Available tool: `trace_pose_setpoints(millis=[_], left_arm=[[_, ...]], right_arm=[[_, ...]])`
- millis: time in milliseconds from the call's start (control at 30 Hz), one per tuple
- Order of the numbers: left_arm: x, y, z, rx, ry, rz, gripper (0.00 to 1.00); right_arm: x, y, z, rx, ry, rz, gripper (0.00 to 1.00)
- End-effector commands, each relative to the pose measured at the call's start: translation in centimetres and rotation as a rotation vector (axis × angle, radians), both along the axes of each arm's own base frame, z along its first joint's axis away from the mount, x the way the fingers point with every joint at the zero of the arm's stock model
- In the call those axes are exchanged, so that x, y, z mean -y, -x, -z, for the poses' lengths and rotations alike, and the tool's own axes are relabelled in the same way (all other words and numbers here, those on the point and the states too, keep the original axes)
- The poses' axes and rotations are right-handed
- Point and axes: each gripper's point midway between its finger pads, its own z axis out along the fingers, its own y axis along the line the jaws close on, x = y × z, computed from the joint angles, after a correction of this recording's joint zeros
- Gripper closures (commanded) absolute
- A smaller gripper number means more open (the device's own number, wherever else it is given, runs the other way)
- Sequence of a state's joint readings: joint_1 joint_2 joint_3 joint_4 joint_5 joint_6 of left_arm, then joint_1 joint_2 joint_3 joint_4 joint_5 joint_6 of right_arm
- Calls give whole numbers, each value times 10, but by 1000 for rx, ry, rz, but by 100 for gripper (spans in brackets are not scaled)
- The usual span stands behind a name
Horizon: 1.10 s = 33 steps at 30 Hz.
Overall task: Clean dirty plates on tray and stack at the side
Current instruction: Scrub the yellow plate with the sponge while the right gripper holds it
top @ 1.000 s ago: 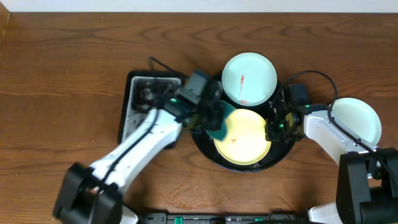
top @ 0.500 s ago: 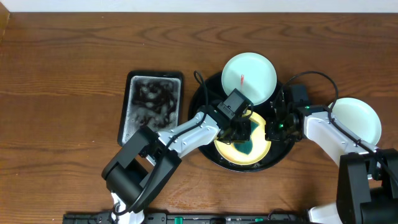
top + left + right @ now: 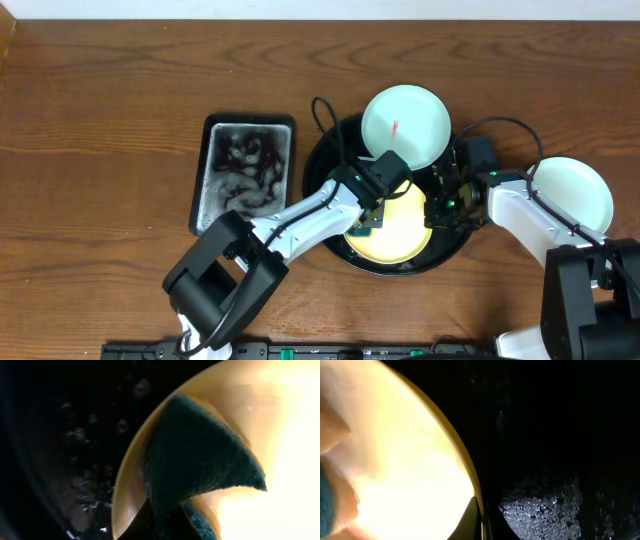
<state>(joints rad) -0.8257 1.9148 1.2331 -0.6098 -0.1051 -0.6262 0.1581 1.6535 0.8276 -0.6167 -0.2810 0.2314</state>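
Observation:
The yellow plate lies in the round black tray. My left gripper is shut on a dark green sponge and presses it on the plate's left edge. My right gripper is shut on the plate's right rim. A mint plate with a red smear rests on the tray's far rim. A second mint plate sits on the table at the right, outside the tray.
A small rectangular black sponge tray with foamy water stands left of the round tray. Water drops lie on the round tray's floor. Cables run over the tray's far-left rim.
My left gripper swept the sponge from the tray's left side onto the middle of the yellow plate, then back to its left edge. My right gripper has not moved.

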Motion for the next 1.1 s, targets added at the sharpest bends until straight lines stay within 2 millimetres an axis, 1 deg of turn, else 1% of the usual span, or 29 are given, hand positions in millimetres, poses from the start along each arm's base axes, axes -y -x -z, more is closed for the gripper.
trace_pose_setpoints(millis=[0, 33, 100, 133, 200, 233, 267, 333, 400, 467, 600, 767, 833, 933, 1000, 1067], left_arm=[[-56, -11, 21, 51, -243, -18, 93], [-50, -9, 23, 32, -210, -14, 93], [-25, -1, 28, -31, -82, 4, 92], [-11, 3, 30, -65, -10, 16, 93], [23, 14, 29, -148, 170, 43, 93], [43, 20, 25, -193, 270, 55, 93], [56, 23, 23, -220, 337, 59, 92], [76, 28, 19, -254, 429, 62, 93], [87, 32, 20, -277, 471, 59, 93], [95, 38, 25, -302, 491, 56, 93], [103, 54, 36, -358, 498, 79, 93], [114, 80, 34, -403, 512, 214, 93], [114, 88, 35, -424, 504, 243, 93], [106, 95, 36, -453, 472, 239, 93], [100, 96, 36, -463, 456, 239, 93], [93, 90, 36, -457, 443, 216, 93]], right_arm=[[20, 9, 16, -36, 105, 31, 99], [20, 9, 16, -36, 105, 31, 99], [20, 9, 16, -37, 105, 31, 99], [20, 9, 16, -38, 105, 32, 99], [20, 10, 16, -40, 106, 31, 99], [20, 10, 16, -40, 105, 32, 99], [20, 10, 16, -40, 105, 32, 99], [20, 10, 16, -42, 105, 40, 99], [20, 10, 16, -43, 104, 43, 99], [20, 10, 16, -43, 101, 43, 99], [20, 10, 16, -43, 101, 43, 99], [20, 10, 16, -42, 101, 42, 99], [20, 9, 16, -39, 101, 42, 99], [20, 9, 16, -40, 101, 42, 99], [19, 9, 16, -40, 101, 42, 99], [20, 9, 16, -40, 101, 42, 99]])
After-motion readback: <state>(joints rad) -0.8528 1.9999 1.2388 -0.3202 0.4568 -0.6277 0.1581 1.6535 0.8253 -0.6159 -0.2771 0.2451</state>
